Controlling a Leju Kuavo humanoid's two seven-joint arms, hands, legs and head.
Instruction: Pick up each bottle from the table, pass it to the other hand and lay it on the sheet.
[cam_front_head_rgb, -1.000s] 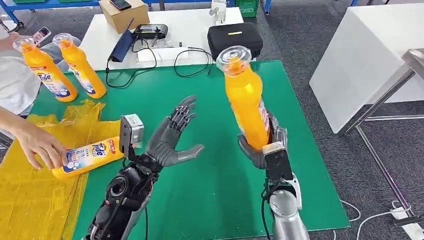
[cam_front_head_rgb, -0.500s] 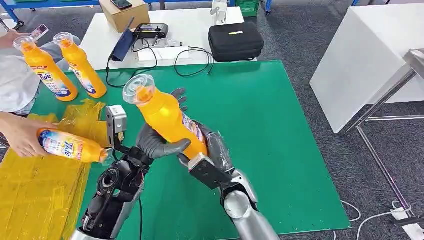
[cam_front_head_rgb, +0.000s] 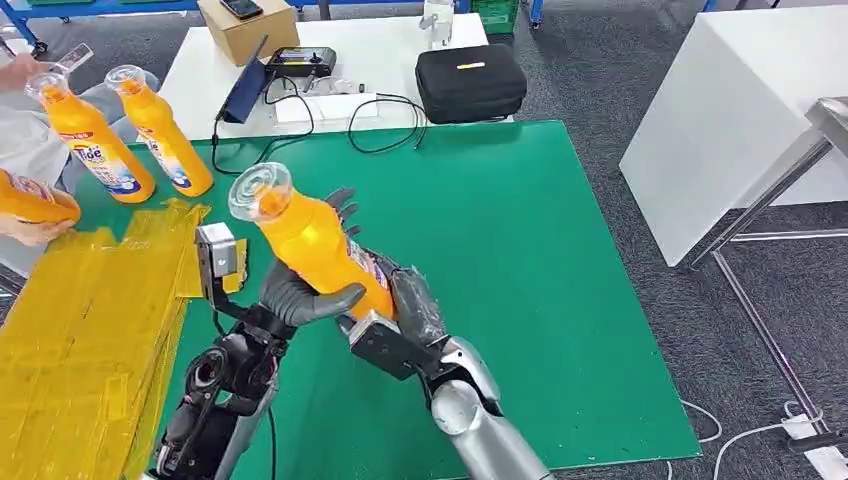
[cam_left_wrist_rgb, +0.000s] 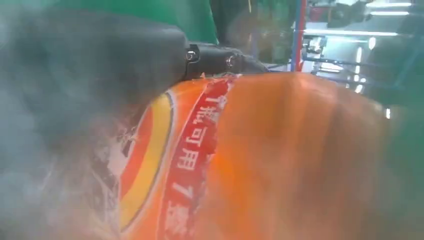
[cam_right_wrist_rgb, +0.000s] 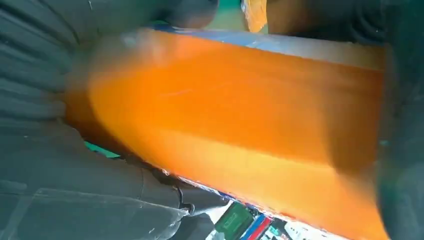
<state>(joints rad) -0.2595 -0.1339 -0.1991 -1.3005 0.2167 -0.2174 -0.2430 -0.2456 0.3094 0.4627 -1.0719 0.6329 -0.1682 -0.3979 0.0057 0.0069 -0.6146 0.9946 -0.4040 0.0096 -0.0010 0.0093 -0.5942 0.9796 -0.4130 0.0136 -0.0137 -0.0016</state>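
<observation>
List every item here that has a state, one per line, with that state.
Held bottle: tilted, capped, gripped by both hands above the green mat.
Left hand: fingers wrapped around the bottle.
Right hand: holding the bottle's base.
Two bottles at the mat's far left corner: upright, capped.
Yellow sheet: spread flat.
Black case: closed.

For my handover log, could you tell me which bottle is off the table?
The tilted bottle, gripped by both hands; two bottles stand upright.

Up at the top of my view sit a black case (cam_front_head_rgb: 470, 82), a cardboard box (cam_front_head_rgb: 246, 27) and tangled cables (cam_front_head_rgb: 385, 120).
</observation>
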